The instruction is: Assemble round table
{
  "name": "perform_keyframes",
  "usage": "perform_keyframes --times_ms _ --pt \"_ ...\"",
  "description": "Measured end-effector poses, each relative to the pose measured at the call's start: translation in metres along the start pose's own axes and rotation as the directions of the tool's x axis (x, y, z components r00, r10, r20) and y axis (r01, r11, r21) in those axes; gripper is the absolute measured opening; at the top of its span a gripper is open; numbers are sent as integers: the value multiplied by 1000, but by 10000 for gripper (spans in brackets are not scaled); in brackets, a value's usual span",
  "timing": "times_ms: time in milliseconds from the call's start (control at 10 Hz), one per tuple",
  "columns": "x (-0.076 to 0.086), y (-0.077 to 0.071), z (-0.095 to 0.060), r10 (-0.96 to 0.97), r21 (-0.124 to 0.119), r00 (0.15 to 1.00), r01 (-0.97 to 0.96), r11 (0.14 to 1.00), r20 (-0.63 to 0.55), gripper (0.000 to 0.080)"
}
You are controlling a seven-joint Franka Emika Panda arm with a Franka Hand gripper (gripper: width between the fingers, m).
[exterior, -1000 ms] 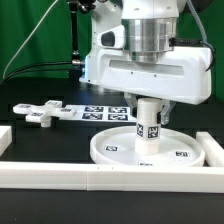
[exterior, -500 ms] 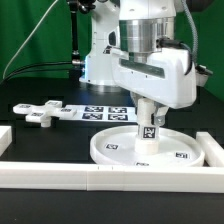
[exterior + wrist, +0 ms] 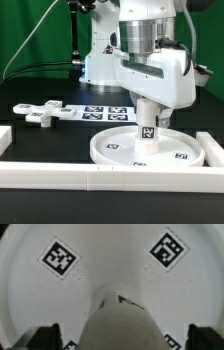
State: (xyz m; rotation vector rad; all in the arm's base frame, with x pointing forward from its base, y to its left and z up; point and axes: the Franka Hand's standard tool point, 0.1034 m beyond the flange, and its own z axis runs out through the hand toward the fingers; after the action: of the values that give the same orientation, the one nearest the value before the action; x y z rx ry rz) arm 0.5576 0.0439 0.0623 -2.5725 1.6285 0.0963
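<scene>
In the exterior view, a long white rectangular border bar [image 3: 5, 136] lay at the far left, and another white bar [image 3: 100, 178] ran along the front edge of the black table [image 3: 50, 145]. Behind them, on the exterior view's left, the white plastic cross-shaped piece [image 3: 35, 114] lay flat. Just beside it, further right, sat the marker board [image 3: 100, 111] with its black-and-white tags. Right of centre rested the large round rimmed white disc [image 3: 118, 158], tags showing on its surface. The short white cylindrical leg [image 3: 148, 128] stood upright at the disc's middle, under the arm's white hand.

The wrist view looked down the leg [image 3: 120, 317] onto the disc [image 3: 110, 258]. The gripper [image 3: 120, 339] stood wide. Its dark fingers [image 3: 45, 336] were on either side of the leg, with a gap visible at each side, so nothing was held.
</scene>
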Motion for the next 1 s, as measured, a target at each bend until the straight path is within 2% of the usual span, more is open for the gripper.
perform_keyframes --times_ms 100,500,700,800,900,1000 --pt "0 -5 -1 -72 -1 997 72 997 2 642" --pt "0 -5 0 -379 0 925 379 925 4 649" --pt "-2 -6 -1 -427 2 904 427 904 4 649" --pt "-10 -7 -7 -445 3 896 445 896 -1 649" --pt "-23 -6 -22 -488 -3 873 488 873 -16 649" --pt "-30 2 -35 -545 -24 838 545 838 6 649"
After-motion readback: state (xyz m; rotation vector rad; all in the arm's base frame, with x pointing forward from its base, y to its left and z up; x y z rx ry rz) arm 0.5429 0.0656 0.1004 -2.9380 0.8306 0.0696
